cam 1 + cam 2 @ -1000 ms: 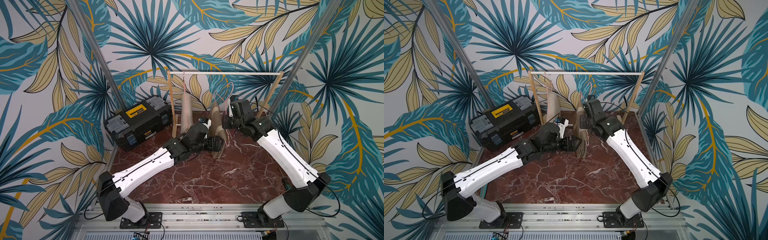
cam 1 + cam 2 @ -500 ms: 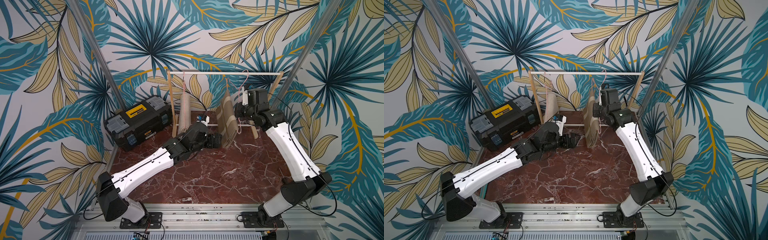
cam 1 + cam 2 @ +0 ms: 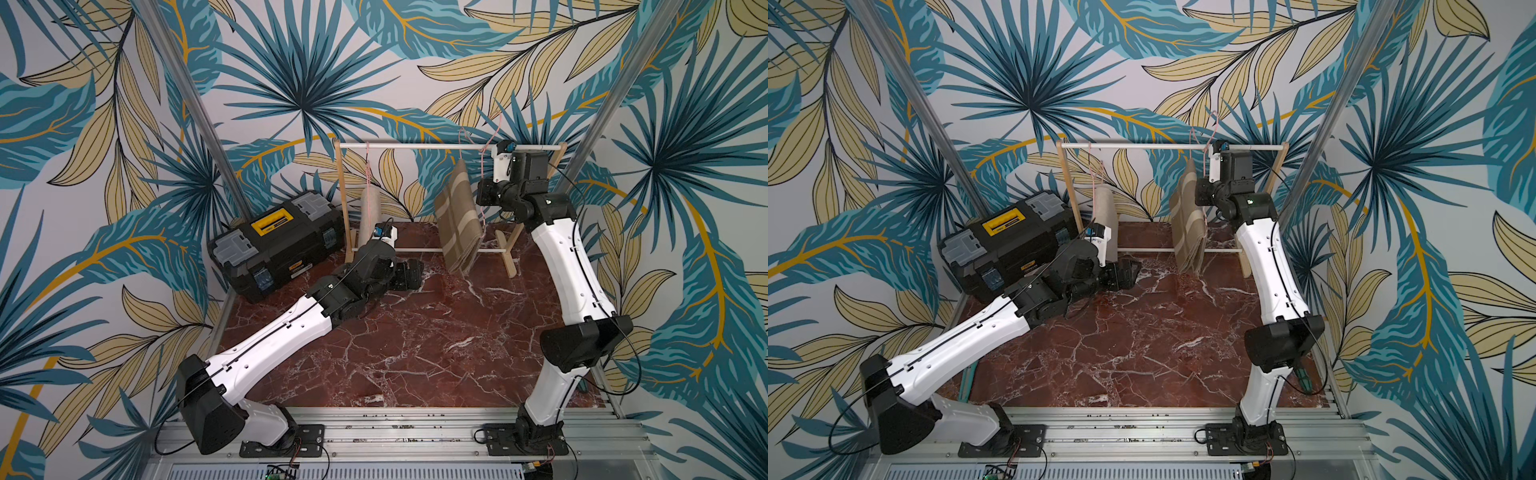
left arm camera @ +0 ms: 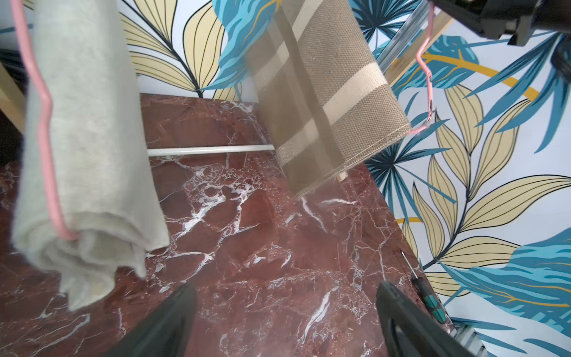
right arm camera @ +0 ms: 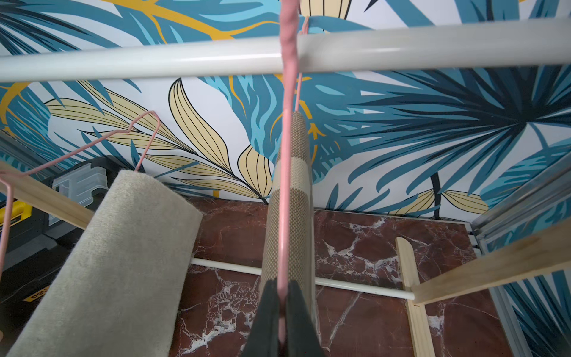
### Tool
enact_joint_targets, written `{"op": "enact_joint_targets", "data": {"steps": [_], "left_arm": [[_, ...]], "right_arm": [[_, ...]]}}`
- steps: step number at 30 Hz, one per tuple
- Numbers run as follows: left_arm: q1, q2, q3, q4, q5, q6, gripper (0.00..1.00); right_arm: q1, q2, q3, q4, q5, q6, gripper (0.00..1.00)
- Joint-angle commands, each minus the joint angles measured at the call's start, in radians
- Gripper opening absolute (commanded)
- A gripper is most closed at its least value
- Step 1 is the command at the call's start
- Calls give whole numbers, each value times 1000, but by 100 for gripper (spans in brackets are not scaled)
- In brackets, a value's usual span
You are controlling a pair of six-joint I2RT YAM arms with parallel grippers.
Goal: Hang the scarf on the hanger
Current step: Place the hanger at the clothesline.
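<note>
Arms first: the right one climbs from its base at the lower right of both top views, elbow out by the right edge, forearm reaching up to the white rail [image 3: 415,146] of the wooden rack [image 3: 341,187] in the upper middle. Its wrist is bent so the right end effector [image 5: 282,289] points left. The wrist view shows it pinched tight on the pink wire of the hanger [image 5: 286,154]. The striped scarf [image 3: 457,224] is draped over that hanger, hanging below the rail, its hem dropping past the rack's lower crossbar [image 3: 415,249]. Whether the hook actually sits on the rail is hard to tell.

The left arm lies low, stretched from the lower left toward mid-frame. The left end effector [image 4: 285,287] is just above the worktop [image 3: 415,345], spread wide and holding nothing, clear of the striped scarf.

Room-wise: a beige scarf [image 3: 370,212] on another pink hanger [image 4: 49,173] hangs left of the striped one, with a gap between them. A black toolbox [image 3: 278,241] sits just left of the rack. The near half of the worktop is open marble.
</note>
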Motion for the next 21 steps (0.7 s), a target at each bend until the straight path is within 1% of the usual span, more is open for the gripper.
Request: {"op": "enact_joint_targets", "data": {"steps": [1,9,12,17,21], "left_arm": [[28,-20,-24,-2,43,0,96],[74,12,-23,17,109,-11,96],[78,32,-14,19,127,-13,96],[79,54,-12,26,152,-27,96],[79,55,-18,36,158,-34,96]], "right_arm": [[-18,11,40,64,-75,20,0],[-24,42,-34,45,-113,59,0],[-24,7,-111,62,-151,76,0],[-28,-44,-215,64,-170,95,0],[-50,-37,-238,65,-202,113,0]]}}
